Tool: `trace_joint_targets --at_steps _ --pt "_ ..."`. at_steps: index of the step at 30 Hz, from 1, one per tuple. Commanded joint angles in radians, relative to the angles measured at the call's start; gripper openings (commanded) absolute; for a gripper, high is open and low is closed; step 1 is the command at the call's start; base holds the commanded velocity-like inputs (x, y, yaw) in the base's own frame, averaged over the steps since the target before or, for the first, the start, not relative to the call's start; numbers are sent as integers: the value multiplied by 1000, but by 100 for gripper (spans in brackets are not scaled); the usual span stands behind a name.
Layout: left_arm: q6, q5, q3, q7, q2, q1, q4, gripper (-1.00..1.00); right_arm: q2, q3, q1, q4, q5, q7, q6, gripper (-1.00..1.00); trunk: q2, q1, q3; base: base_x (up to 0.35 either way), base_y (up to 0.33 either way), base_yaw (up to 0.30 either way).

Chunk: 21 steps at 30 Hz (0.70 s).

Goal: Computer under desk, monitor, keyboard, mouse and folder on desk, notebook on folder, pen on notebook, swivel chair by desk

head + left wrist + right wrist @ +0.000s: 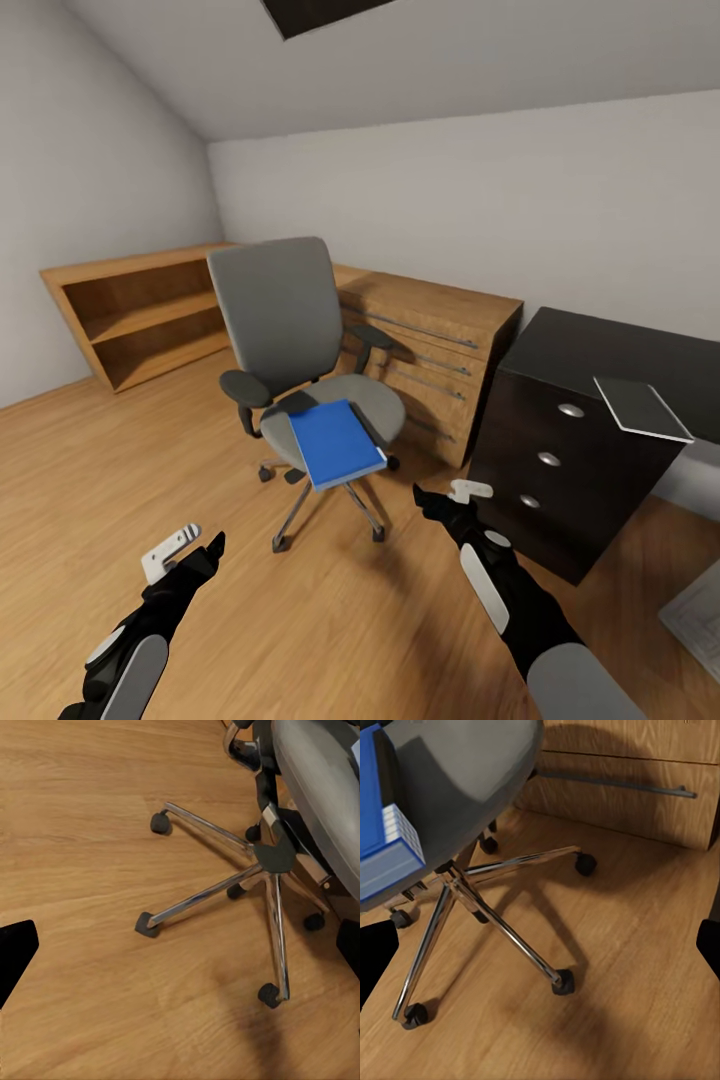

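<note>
Far left, a low open wooden shelf unit (140, 315) stood against the wall. Near left, the left gripper (190, 548) hung over bare wood floor (80, 480), fingers spread, nothing in it. Centre: the grey upholstered swivel chair with black armrests and chrome five-star base (290, 330) faced the robot, well apart from the desk. On its seat lay the flat bright blue folder with white page edges (335, 443), near edge overhanging the seat front (the right wrist view caught that overhang (382, 817) above the chrome legs). Behind the chair, a light wooden drawer chest (440, 345). The right gripper (445, 497) hovered just short of the seat, released and empty, below and to the right of the folder. Far right: the glossy black desk with three-drawer unit (560, 470), and on its top a thin dark grey notebook with white edges (640, 408) jutting over the corner. Something pale grey at the near right edge, too cropped to name.

Judgement: the folder looked light, fairly stiff, slick-covered; likely to slide on the fabric. Best hold was the overhanging near edge, pinched top and bottom.
</note>
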Motion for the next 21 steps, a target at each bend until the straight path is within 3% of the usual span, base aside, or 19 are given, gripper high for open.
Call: trace_joint_targets --at_steps 1,19,21 --pt "3 8 -1 7 0 -1 -2 100 -1 2 0 -3 -9 -5 4 100 -8 4 -4 0 0 0" --pt "3 4 -2 8 -1 0 -2 100 -3 1 0 -8 -9 -3 3 100 -134 73 -61 0 0 0" --pt "3 2 -2 8 -1 0 -2 100 -4 2 0 -7 -11 37 5 100 -148 80 -67 0 0 0"
